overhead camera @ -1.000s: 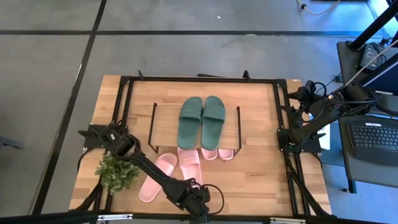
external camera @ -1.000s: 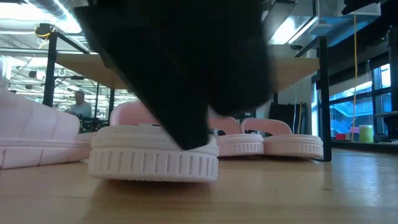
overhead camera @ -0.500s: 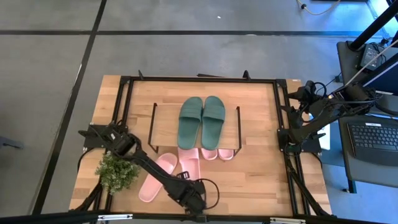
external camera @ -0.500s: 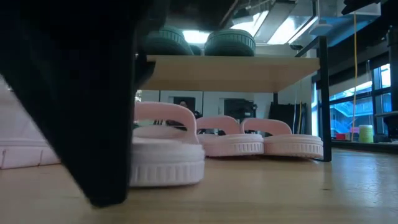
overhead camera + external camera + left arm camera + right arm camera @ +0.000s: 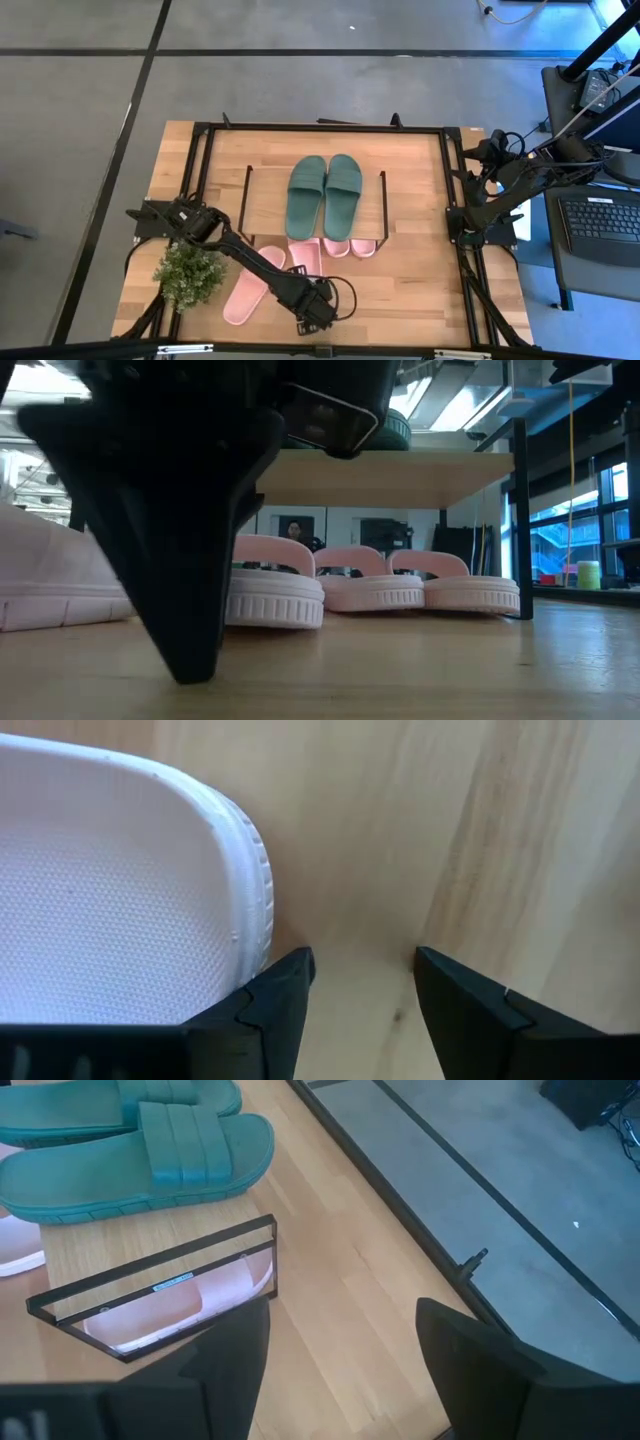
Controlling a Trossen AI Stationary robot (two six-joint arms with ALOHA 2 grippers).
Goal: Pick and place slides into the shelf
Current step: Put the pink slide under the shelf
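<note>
Pink slide (image 5: 304, 258) lower centre of the high view, toe under the shelf (image 5: 316, 198). Left gripper (image 5: 312, 316) just behind its heel, fingers apart, empty. Risk: closing here pinches air or clips the heel edge and skews it into the neighbouring pink slide (image 5: 248, 286)

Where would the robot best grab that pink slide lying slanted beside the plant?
Probably the end away from the shelf, pinched across its narrow width from straight above: the slide lies flat with both long sides free there, while the left arm crosses its other end. The open left gripper is close by.
</note>
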